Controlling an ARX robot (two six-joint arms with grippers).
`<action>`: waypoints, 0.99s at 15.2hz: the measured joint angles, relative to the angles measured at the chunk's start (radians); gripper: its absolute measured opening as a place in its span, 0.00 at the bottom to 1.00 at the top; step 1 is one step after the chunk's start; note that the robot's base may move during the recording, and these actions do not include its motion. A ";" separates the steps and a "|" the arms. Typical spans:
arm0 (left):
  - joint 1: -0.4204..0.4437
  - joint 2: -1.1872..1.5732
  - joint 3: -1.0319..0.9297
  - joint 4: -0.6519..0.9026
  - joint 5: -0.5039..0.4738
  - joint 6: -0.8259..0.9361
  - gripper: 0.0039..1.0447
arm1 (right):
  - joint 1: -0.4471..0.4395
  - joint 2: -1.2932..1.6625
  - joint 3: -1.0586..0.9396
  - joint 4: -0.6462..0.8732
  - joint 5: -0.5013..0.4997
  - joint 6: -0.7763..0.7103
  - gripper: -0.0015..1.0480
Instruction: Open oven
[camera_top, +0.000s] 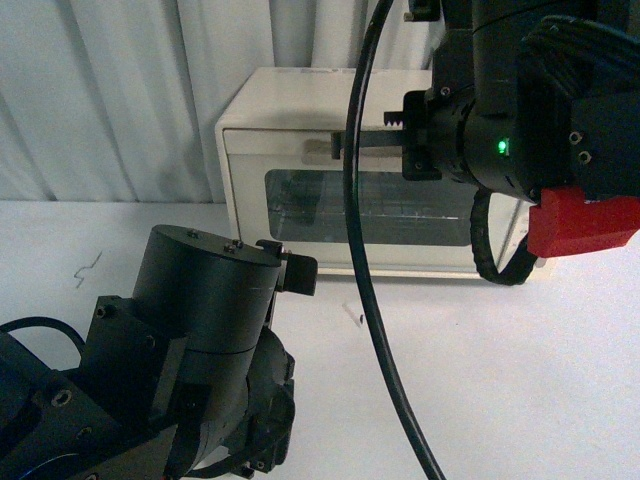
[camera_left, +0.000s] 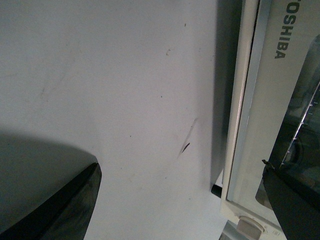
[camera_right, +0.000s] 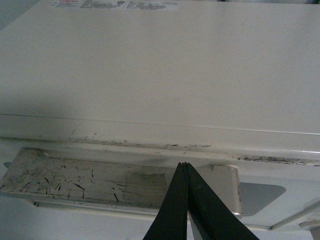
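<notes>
1. Fingers (camera_right: 172, 212) of right gripper (camera_right: 184, 167) pressed together with no gap, tips at upper edge of oven's scratched bar handle (camera_right: 75, 179); cannot tell if they touch it.
2. Left gripper (camera_left: 180, 167) fingers (camera_left: 65, 212) spread wide, holding nothing, low near oven's bottom front edge.
3. Cream-white oven (camera_top: 290, 130), door shut, sits on white table (camera_top: 500, 380), curtain (camera_top: 100, 100) behind oven.
4. Black cable (camera_top: 375, 330) hangs in front of oven.

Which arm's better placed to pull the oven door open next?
Right. The right gripper, shut, is at the bar handle atop the oven's closed door. The left gripper is open, low over the table by the oven's base.
</notes>
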 joint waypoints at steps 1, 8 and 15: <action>0.000 0.000 0.000 0.000 0.000 0.000 0.94 | 0.002 0.007 0.003 -0.001 -0.002 0.002 0.02; 0.000 0.000 0.000 0.000 0.000 0.000 0.94 | 0.013 0.035 0.024 0.009 -0.004 0.020 0.02; 0.000 0.000 0.000 0.000 0.000 0.000 0.94 | 0.029 0.047 -0.005 0.063 0.023 0.111 0.02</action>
